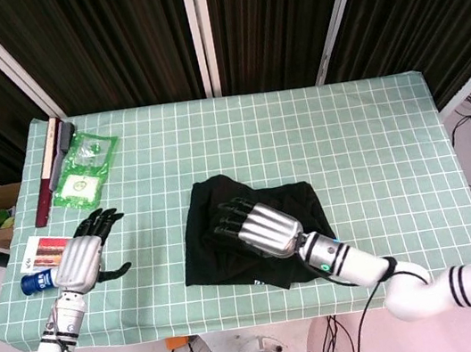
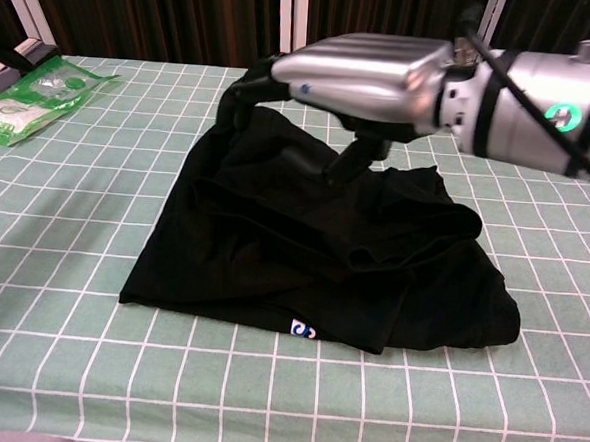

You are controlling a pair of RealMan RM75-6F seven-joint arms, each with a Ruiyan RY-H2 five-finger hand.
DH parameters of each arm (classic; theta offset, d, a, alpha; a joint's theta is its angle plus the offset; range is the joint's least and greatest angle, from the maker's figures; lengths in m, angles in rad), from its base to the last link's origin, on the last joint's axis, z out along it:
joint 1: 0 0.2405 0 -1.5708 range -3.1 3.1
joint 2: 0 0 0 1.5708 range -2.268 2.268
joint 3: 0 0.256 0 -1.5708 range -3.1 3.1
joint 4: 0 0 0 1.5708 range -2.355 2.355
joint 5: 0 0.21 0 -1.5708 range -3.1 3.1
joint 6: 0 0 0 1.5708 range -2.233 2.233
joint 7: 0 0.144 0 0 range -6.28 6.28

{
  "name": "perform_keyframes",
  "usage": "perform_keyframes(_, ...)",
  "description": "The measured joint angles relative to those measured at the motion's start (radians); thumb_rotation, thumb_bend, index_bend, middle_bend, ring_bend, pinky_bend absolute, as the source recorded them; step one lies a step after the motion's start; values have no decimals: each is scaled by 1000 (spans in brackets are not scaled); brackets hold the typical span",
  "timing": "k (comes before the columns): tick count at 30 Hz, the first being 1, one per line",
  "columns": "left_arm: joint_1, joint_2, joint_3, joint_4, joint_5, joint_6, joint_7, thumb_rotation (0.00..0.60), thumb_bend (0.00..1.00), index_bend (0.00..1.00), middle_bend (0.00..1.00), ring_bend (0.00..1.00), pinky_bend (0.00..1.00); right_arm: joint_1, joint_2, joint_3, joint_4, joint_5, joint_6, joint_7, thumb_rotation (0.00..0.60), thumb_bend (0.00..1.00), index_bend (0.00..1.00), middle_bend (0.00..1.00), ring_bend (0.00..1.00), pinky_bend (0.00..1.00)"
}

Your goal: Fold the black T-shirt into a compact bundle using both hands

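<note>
Both hands silver-backed with black fingers: left hand (image 1: 78, 260), right hand (image 1: 257, 225). White arms, black joint bands. Green round mark on right wrist.

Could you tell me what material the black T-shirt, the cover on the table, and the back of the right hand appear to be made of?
Black T-shirt: soft matte knit fabric, likely cotton; it falls in loose folds.
Table cover: green with a white grid, fairly smooth; probably cloth or vinyl, I cannot tell which.
Right hand: the back looks like brushed silver metal or metallic plastic with a dull shine; its fingers look black.

Black T-shirt (image 1: 267, 256), loosely folded, rumpled, lying mid-table
</note>
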Motion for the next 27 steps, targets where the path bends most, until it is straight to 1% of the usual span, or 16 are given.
perform_keyframes(2,4,-4,-1,8,5,-11,-11,600,137,178,122,57,152,50,-60,10,37,85,-28,-87,600,632,232,237,39,138)
perform_keyframes(5,10,-11,-8,20,15,-24,-29,600,138,178,122,57,152,101,-118,11,81,192,-44,-191,600,645,239,246,42,137)
perform_keyframes(7,13,-15,-12,28,18,-30,-39,600,138,178,122,57,152,117,-134,4,93,246,-44,-228,600,647,241,253,55,137)
perform_keyframes(8,15,-18,-14,34,19,-36,-46,600,138,178,122,57,152,122,-136,-7,94,274,-40,-246,600,644,241,257,64,137)
perform_keyframes(10,19,-21,-18,44,21,-43,-55,600,138,178,122,57,152,121,-126,-31,86,297,-26,-265,600,635,245,267,81,137)
perform_keyframes(13,25,-26,-24,57,29,-47,-72,600,138,179,122,57,152,96,-79,-65,44,304,11,-270,600,628,247,272,92,138)
perform_keyframes(16,31,-29,-29,70,37,-55,-85,600,138,181,122,57,152,52,-5,-105,-11,294,53,-252,600,628,247,275,92,139)
perform_keyframes(20,35,-36,-40,83,42,-64,-94,600,138,181,122,57,152,-28,101,-170,-57,239,134,-204,600,623,248,275,93,139)
perform_keyframes(23,33,-41,-48,87,43,-77,-99,600,137,181,122,57,151,-71,136,-199,-63,196,172,-139,600,594,248,275,92,139)
perform_keyframes(27,26,-45,-56,86,44,-101,-98,600,138,181,122,57,152,-106,161,-225,-34,177,179,-55,600,570,248,274,93,139)
